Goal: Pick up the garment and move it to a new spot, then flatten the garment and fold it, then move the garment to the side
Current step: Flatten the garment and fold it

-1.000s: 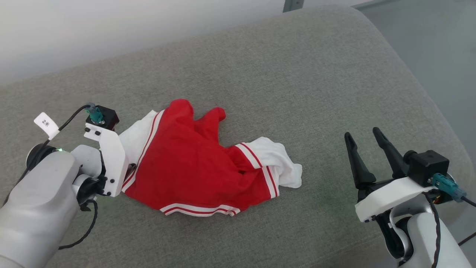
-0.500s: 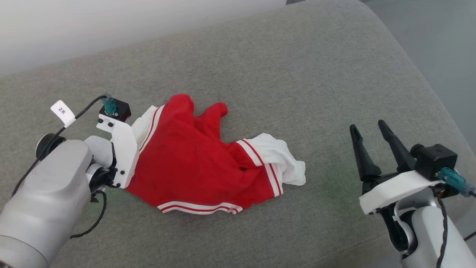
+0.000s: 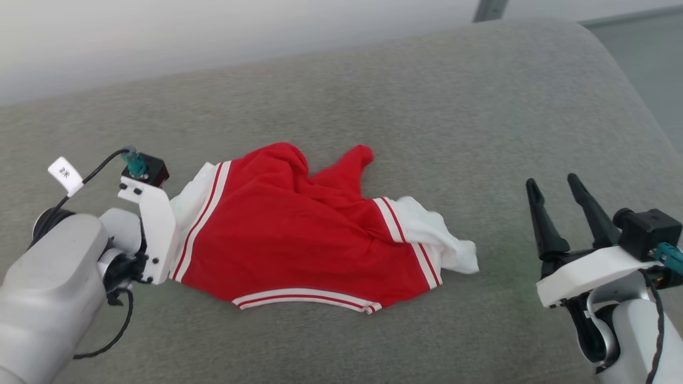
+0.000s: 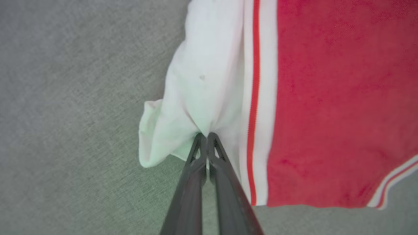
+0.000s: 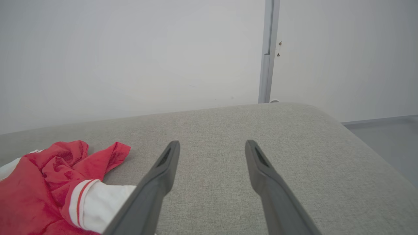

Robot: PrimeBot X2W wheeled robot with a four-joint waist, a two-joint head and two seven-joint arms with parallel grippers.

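- Clamping the left tool fully shut on the white sleeve end of the garment, at the middle left of the head frame. Gripping at an edge here, probably for a firm handle that avoids bunching the red body.
- Finding the garment lying rumpled across the centre of the frame on the grey cushion, with the red body partly spread, the other white sleeve trailing toward the right and the striped hem facing the lower edge.
- Holding the right tool wide open and empty at the lower right, well apart from the cloth, fingers pointing up the frame. Probably waiting clear so as not to be snagging the fabric.
- Judging the pick-up as only just beginning, with the sleeve pinched and most of the cloth resting on the cushion.
- Watching for the thin sleeve slipping out of the pinch under the garment's weight.
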